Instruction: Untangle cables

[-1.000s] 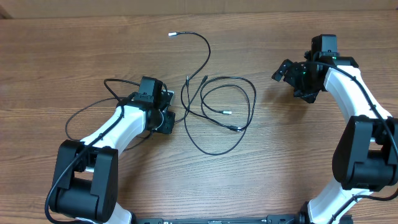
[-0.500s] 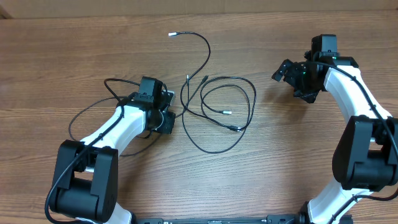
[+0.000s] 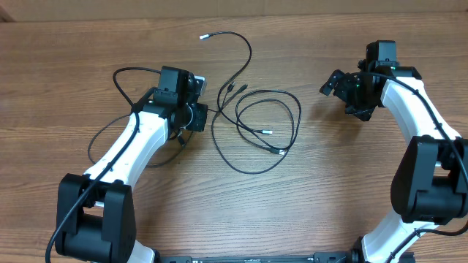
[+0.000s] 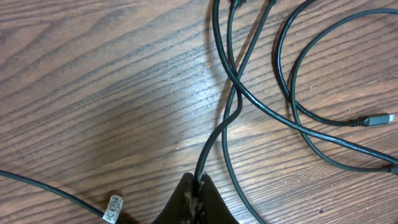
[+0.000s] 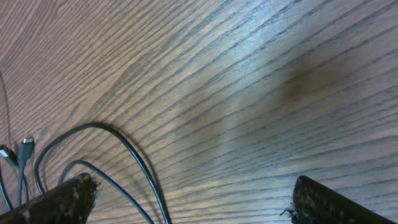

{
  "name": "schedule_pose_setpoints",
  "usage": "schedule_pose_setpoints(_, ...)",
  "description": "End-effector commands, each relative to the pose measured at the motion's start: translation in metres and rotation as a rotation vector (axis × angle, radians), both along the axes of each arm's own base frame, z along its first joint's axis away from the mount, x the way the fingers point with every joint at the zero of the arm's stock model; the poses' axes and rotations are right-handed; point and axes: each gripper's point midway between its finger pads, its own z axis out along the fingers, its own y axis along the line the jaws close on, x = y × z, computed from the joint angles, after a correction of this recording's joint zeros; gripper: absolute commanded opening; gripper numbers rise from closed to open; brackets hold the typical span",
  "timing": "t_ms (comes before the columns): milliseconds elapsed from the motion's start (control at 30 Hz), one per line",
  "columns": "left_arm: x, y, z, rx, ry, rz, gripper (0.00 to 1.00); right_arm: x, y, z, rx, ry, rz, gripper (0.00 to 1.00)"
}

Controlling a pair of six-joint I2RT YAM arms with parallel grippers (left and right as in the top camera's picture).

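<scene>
- Over on the left side of the worktop (image 3: 329, 191), the left fingers (image 4: 198, 191) are sitting pinched shut on one strand of the cables (image 3: 257, 126); a second ago they were only closing in.
- With that grip made, the left arm is pulling away towards the far edge and dragging the strand along. The paired plug tips (image 3: 226, 89) are shifting over, and the long lower loop is riding up a little.
- To my eye, this is meaning the teasing-apart is only just starting: in the left wrist view, strands are still crossing one another just beyond the fingers, so nothing is looking freed yet.
- The right fingers (image 3: 335, 82) are hanging wide apart, well off to the right of the tangle, holding nothing and not budging.
- The cables are lying mid-worktop between the two arms: thin, round, matte black cords, limp and curving in open loops.
- One cord is ending in a small silver tip (image 3: 204, 37) at the far side, and another is showing a flat plug (image 4: 379, 118).
- The worktop is showing brown wood grain with a slight sheen, so the cords are probably sliding easily across it.
</scene>
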Motion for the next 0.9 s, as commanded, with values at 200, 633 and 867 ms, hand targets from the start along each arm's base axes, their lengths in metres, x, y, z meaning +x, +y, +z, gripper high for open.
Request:
schedule_pose_setpoints(200,-0.046,-0.083,0.055,-0.393,-0.131,-0.645,0.04,0.006,-0.001,0.015,-0.009,-0.042,-0.002,1.0)
schedule_pose_setpoints(633,-0.032,-0.007,0.101,-0.468,-0.164,-0.357,0.04,0.006,-0.001,0.015,-0.008,-0.042,-0.001,1.0)
schedule_pose_setpoints(867,0.003,0.057,0.046,-0.272,-0.029,0.126,0.04,0.006,-0.001,0.015,-0.008,-0.042,-0.001,1.0)
